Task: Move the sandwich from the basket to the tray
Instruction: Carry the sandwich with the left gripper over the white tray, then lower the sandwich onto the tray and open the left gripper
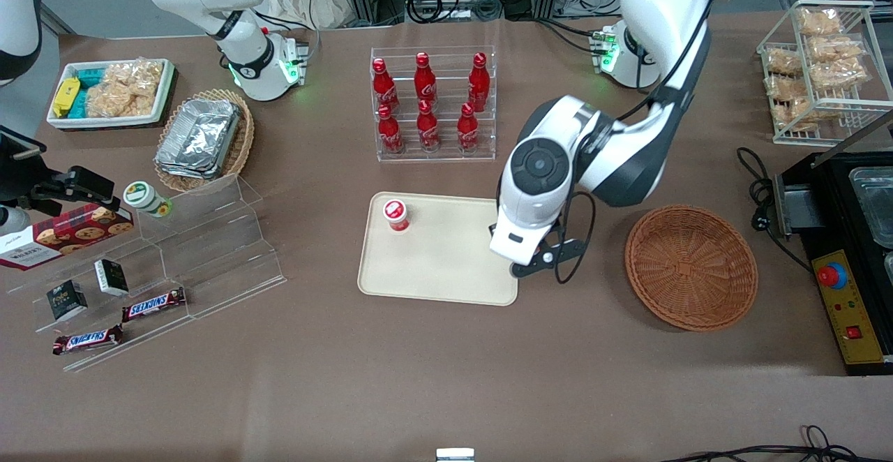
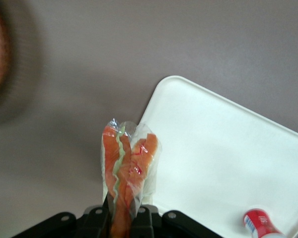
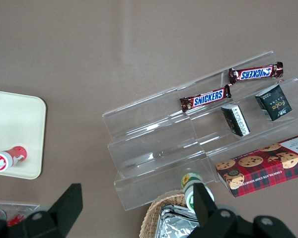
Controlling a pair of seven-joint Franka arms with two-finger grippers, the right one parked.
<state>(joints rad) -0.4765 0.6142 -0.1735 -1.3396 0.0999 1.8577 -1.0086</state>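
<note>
Sandwich [image 2: 125, 166] is up in the air, pinched in the jaws by its lower end, filling edge turned to the wrist camera, orange and green stripes showing through the clear wrap. The gripper [image 2: 123, 218] is closed tight on the wedge, so the wedge stands out straight from the jaws instead of drooping. That looks like a sound hold for a soft thing in slippery film.

Just beside the jaws lies the tray [image 2: 218, 163], and the sandwich hangs right over its rounded corner, part over the rim, part over bare worktop [image 2: 139, 44]. In the front view the gripper [image 1: 537, 263] sits at the tray's edge on the basket's side, hidden under the wrist, so the sandwich itself cannot be seen there. My read: the carry is nearly done, but a release here could leave the wedge straddling the rim; a little more travel inward over the tray seems wise.

A small red-capped bottle [image 1: 395, 214] lies on the tray well apart from the jaws, leaving plenty of open tray between. The basket [image 1: 691, 266] sits on the worktop, apart from the jaws toward the working arm's end, with nothing in it.
</note>
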